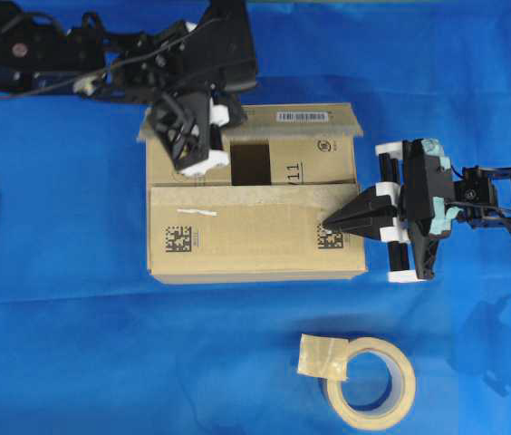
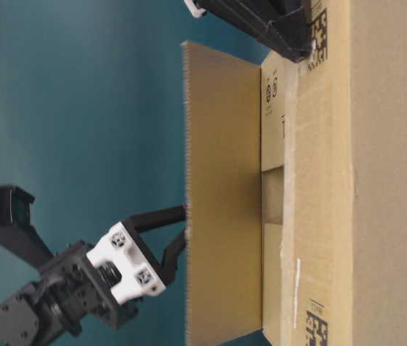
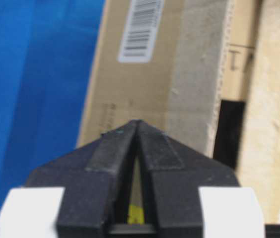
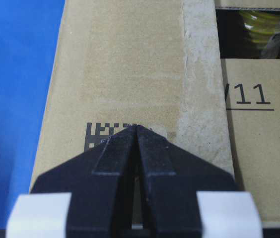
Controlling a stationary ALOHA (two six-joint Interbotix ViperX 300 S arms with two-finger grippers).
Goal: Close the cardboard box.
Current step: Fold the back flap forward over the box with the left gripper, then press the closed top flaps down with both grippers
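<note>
**Box partly closed, both claws pinched together**

The cardboard box (image 1: 255, 204) sits mid-worktop on the blue cloth (image 1: 56, 344). The right gripper (image 1: 331, 223), fingers together and empty, presses its tip on the near flap's printed code. The left gripper (image 1: 197, 163), also pinched together, is at the upright far flap. A tape roll (image 1: 371, 381) lies near the worktop's front edge.

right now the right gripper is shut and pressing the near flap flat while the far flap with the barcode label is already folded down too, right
Not quite. The right gripper is shut on top of the near flap of the cardboard box, but the far flap with the barcode label is not yet down. The table-level view shows it standing upright, with the left gripper behind it.
</note>
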